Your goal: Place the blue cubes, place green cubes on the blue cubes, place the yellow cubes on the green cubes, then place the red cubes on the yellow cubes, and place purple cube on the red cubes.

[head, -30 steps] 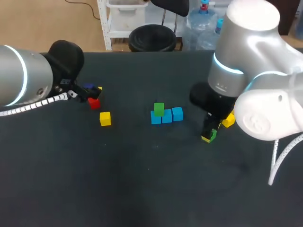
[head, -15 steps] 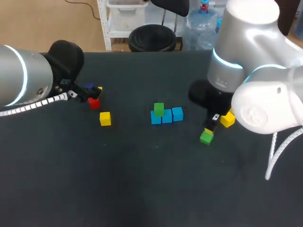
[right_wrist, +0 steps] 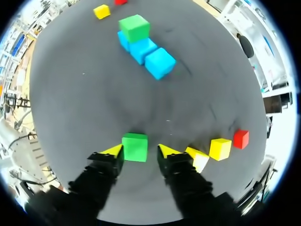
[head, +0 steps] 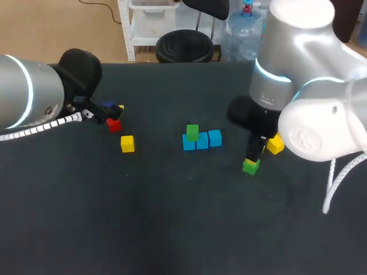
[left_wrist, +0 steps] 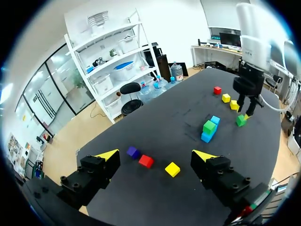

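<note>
Currently a green cube (right_wrist: 135, 147) sits below the parted right claw (right_wrist: 140, 150).

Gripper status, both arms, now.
Left gripper: open, holding nothing.
Right gripper: open, with the loose green cube below its fingers, not clamped.

Matt tbl (head: 172, 229), smooth green cube (right_wrist: 135, 147)
</note>
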You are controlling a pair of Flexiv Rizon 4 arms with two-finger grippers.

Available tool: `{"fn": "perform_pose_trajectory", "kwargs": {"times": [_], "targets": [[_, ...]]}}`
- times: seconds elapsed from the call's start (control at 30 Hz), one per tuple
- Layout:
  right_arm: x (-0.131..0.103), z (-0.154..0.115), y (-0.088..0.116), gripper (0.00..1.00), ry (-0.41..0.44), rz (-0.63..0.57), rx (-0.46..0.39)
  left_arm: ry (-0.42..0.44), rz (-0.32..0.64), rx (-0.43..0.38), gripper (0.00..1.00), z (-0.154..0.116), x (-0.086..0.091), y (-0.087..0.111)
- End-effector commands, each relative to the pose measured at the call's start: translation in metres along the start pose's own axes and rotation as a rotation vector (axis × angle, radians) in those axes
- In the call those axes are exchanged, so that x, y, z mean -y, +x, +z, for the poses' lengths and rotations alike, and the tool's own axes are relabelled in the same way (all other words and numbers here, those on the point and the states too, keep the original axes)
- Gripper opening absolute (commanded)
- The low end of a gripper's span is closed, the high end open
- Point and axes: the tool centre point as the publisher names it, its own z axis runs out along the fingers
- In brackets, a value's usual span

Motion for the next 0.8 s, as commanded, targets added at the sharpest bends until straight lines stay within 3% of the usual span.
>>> {"fn": "perform_pose_trajectory", "kwargs": {"times": [0.03,0.6,0.63,0.67,0.7,0.77,0.8], "targets": [[-0.01,-0.005,0.002,1.0,-0.004,-0.03,-0.005,-0.003,-0.002,0.004,1.0,0.001,0.001,0.001],[-0.007,0.021,0.008,1.0,-0.035,-0.05,-0.07,-0.003,-0.002,0.004,1.0,0.001,0.001,0.001],[-0.007,0.022,0.007,0.87,-0.034,-0.05,-0.07,-0.003,-0.002,0.004,1.0,0.001,0.001,0.001],[-0.007,0.022,0.007,0.48,-0.034,-0.05,-0.069,-0.003,-0.002,0.004,1.0,0.001,0.001,0.001],[-0.007,0.022,0.007,0.39,-0.032,-0.051,-0.069,-0.003,-0.002,0.004,1.0,0.001,0.001,0.001],[-0.007,0.021,0.006,0.04,-0.02,-0.058,-0.064,-0.003,-0.002,0.004,1.0,0.001,0.001,0.001],[-0.007,0.02,0.006,0.0,-0.017,-0.06,-0.063,-0.003,-0.002,0.004,1.0,0.001,0.001,0.001]]}}
